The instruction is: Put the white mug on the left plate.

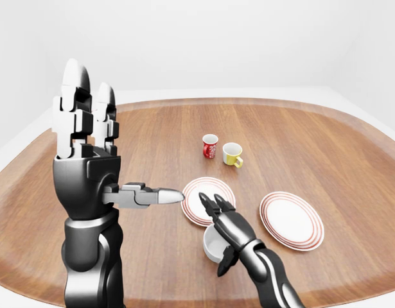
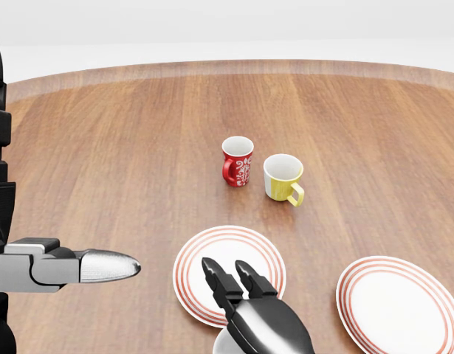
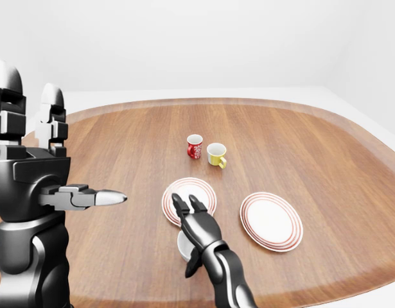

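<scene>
The white mug [image 1: 212, 247] stands upright on the wooden table [image 1: 152, 135], just below the left plate [image 1: 194, 194], a white plate with red rings. My right hand [image 1: 218, 226] lies over the mug. Its two straight fingers [image 2: 212, 274] reach across the plate's lower rim, and its thumb hangs down beside the mug's right side. The fingers are spread and not closed round the mug, so the hand is open. My left hand [image 1: 94, 160] is raised at the left, fingers upright and thumb pointing right, open and holding nothing.
A red patterned mug [image 2: 237, 161] and a yellow mug [image 2: 283, 178] stand side by side above the left plate. A second ringed plate [image 2: 400, 306] lies at the lower right. The table's rounded edge runs close below my arms.
</scene>
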Tool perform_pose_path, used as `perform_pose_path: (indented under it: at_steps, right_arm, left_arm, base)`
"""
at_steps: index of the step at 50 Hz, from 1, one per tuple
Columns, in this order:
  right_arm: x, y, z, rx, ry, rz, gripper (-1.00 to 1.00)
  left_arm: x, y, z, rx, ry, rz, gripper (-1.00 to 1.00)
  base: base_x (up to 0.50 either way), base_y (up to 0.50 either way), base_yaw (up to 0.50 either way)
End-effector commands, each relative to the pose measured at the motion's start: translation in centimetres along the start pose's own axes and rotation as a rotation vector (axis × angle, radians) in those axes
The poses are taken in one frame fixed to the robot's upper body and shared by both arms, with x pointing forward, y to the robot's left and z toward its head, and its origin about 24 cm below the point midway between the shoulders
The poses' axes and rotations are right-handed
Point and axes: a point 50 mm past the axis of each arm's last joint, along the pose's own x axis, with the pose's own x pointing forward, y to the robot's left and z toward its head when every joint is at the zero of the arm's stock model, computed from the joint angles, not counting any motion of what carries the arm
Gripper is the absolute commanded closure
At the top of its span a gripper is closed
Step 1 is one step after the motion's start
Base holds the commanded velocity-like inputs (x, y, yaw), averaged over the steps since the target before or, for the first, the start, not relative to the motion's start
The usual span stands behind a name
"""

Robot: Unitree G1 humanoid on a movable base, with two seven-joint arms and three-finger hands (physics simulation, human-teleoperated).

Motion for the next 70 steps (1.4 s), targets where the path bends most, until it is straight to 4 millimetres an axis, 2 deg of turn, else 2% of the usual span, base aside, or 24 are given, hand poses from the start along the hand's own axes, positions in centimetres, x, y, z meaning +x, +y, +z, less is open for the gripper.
perform_pose_path:
  at_steps: [1, 24, 38, 70]
  right_arm:
    - [0.1, 0.3, -0.4, -0.024, 0.023, 0.012, -1.00]
    - [1.3, 0.9, -2.2, -0.038, 0.103, 0.014, -1.00]
    - [1.5, 1.2, -2.6, -0.078, 0.125, 0.015, -1.00]
    - [1.5, 1.5, -2.1, -0.096, 0.116, 0.035, -1.00]
  left_arm:
    - [0.0, 0.0, 0.0, -0.001, 0.000, -0.001, -0.98]
    - [0.0, -0.1, 0.0, 0.000, -0.001, -0.001, -0.98]
    - [0.0, 0.0, 0.1, 0.000, -0.002, -0.001, -0.98]
    - [0.0, 0.0, 0.1, 0.000, -0.002, 0.000, -0.98]
  base:
    - [0.00, 0.00, 0.00]
    - [0.00, 0.00, 0.00]
    - [0.00, 0.00, 0.00]
    - [0.00, 0.00, 0.00]
